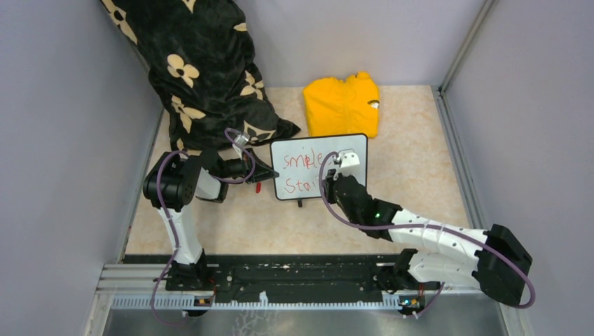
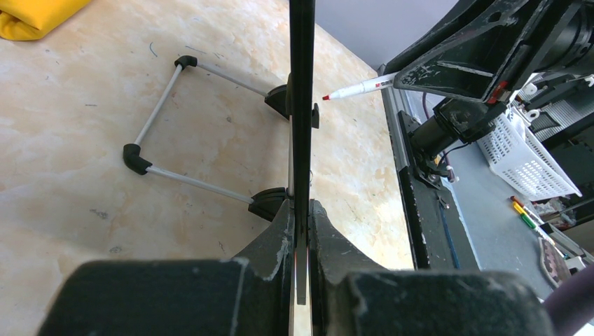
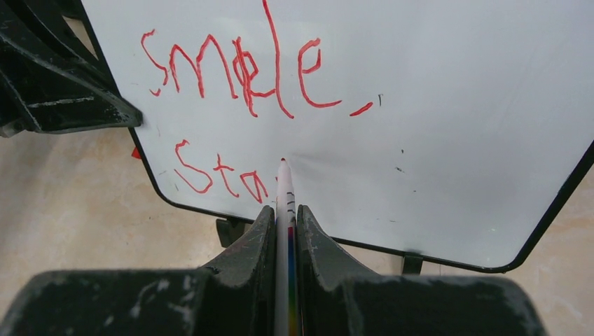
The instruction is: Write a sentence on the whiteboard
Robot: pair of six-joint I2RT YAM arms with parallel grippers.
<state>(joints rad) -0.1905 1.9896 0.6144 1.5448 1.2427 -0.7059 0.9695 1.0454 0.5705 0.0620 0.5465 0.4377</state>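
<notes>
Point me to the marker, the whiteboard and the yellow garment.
marker [image 3: 284, 196]: right wrist view, white barrel behind the tip.
whiteboard [image 3: 455, 140]: right wrist view, bare white face at the right.
yellow garment [image 1: 342, 105]: top view, middle of the fabric.

A robotics lab work cell: plain grey panel walls [image 1: 63, 140] box in a beige desk [image 1: 420, 161]. Robot arms [image 1: 434, 234] are bolted to a black rail [image 1: 294, 276] along its near edge, with a white basket [image 2: 529, 157] beyond.
</notes>
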